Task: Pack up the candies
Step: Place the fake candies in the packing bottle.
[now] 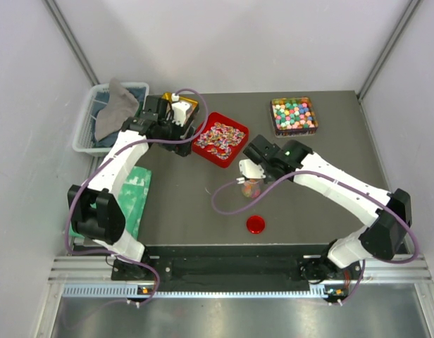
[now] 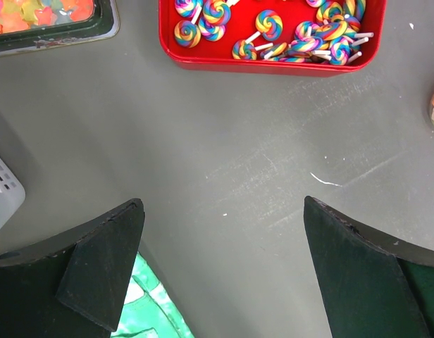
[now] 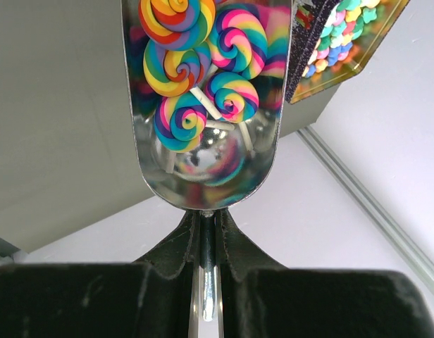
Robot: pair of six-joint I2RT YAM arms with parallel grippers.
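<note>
The candies lie in three containers: swirl lollipop pieces in a red tray, pastel stars in a tin, and orange-yellow gummies in a dark tin that my left arm partly hides in the top view. My right gripper is shut on the handle of a metal scoop. The scoop holds several swirl lollipops and hangs tilted over a small clear jar. My left gripper is open and empty above the table, just left of the red tray.
A red round lid lies on the table near the jar. A white basket with a grey cloth stands at the back left. A green patterned packet lies along the left edge.
</note>
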